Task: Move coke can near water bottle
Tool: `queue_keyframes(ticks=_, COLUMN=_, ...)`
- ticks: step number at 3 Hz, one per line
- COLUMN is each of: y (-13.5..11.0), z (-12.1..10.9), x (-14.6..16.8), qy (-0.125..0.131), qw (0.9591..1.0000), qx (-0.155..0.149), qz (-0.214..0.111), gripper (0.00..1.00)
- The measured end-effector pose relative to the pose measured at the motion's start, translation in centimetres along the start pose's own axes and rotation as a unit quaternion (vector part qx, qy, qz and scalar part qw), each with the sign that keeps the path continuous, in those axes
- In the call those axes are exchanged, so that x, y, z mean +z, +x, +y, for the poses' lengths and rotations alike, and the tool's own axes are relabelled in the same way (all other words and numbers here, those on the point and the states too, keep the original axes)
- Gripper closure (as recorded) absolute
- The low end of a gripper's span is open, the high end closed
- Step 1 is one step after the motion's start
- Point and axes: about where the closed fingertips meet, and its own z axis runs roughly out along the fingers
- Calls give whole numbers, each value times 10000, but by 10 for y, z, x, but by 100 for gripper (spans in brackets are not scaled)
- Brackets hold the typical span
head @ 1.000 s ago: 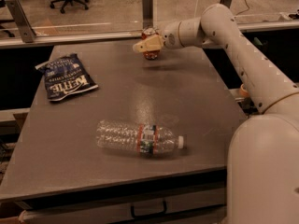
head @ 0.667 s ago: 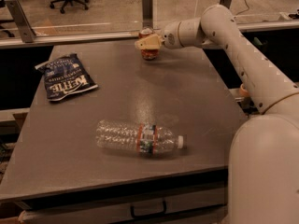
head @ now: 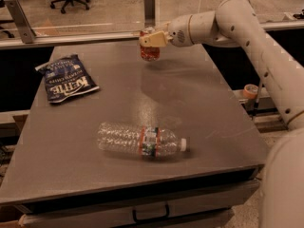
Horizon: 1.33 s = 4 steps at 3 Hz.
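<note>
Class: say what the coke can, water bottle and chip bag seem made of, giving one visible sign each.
The coke can, held in the claw at the table's far edge: probably metal, glossy red wall. The water bottle: clear plastic, ribbed, see-through. The chip bag: likely plastic film, crinkled, shiny.

— Where is the claw [head: 152, 39]?
— Over the far part of the bench [head: 213, 118], at the end of the white arm [head: 247, 27]. It is clamped across the upper part of the coke can [head: 149, 54], which is upright.
— And the water bottle [head: 137, 140]?
— Well apart from the claw, toward the near edge. It lies on its side, white cap pointing to picture right.
— Anything else?
— A dark blue chip bag [head: 66, 80] lies flat to picture left of the claw, somewhat nearer.
</note>
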Motion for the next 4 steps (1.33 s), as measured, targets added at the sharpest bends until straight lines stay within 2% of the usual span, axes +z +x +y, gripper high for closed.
queue_keyframes(ticks=1, y=12, z=49, x=-26, qy=-567, qw=9977, qx=-161, qz=321, gripper=100)
queue_keyframes(ticks=3, y=18, z=65, x=-23, qy=-853, qw=9950, qx=-167, qz=501, gripper=100)
queue_keyframes(ticks=4, y=20, z=96, x=-34, qy=-1086, qw=9922, qx=-171, qz=581, gripper=100)
